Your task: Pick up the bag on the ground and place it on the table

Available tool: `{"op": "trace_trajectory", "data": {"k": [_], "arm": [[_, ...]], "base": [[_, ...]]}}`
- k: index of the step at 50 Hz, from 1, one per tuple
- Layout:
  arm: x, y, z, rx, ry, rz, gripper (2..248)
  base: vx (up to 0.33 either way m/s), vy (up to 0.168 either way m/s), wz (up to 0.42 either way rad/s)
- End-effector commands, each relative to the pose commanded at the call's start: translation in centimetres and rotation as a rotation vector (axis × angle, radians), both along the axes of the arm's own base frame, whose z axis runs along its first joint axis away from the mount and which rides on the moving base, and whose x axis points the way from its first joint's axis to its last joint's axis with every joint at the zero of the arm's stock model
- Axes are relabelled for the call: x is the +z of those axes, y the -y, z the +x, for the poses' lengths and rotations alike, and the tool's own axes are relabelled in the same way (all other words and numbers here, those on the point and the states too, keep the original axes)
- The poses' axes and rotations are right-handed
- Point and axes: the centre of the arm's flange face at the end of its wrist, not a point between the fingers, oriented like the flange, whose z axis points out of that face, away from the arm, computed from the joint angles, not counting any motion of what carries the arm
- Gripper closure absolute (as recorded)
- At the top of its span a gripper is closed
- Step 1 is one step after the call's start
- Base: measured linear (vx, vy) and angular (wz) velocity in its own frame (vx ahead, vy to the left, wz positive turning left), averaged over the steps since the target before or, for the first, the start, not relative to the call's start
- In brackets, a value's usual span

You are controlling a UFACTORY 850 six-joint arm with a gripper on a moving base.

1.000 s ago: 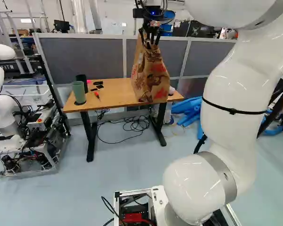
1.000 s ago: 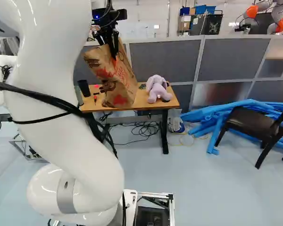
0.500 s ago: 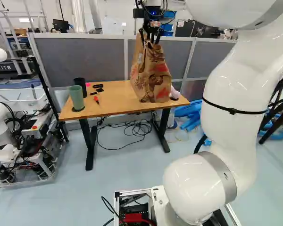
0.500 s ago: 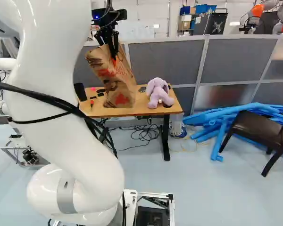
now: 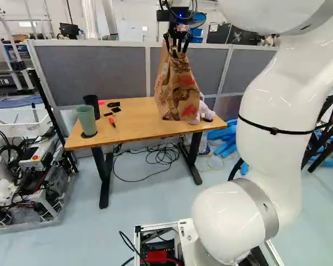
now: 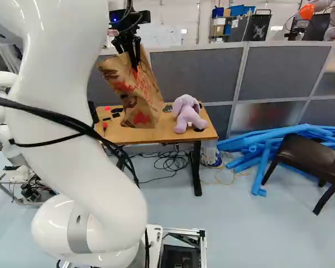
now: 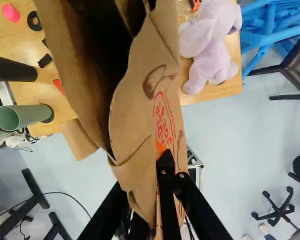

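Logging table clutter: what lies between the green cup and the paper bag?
Left base view: a small orange-red item and small black pieces on the table.

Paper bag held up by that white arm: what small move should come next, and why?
I'd ease the paper bag a little farther forward over the table before lowering it. The gripper has it by the top, and in the wrist view its lower corner shows past the table's near edge, against the floor, so it may not be fully over the tabletop.

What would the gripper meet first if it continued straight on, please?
Pointing down, the gripper would probably bring the held bag against the table, near its front edge; depth is unclear.
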Motion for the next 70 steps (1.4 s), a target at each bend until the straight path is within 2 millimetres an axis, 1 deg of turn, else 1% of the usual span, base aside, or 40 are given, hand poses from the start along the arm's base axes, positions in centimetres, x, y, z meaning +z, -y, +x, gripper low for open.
{"op": "trace_trajectory", "data": {"k": [29,55,70], "arm": [[0.00,0.00,0.00,0.000,0.000,0.000,229],[0.00,0.00,0.00,0.000,0.000,0.000,229],[0.00,0.00,0.00,0.000,0.000,0.000,229]], "base": [[0.120,0.078,-0.022],[0.081,0.077,-0.017],[0.018,0.019,-0.003]]}}
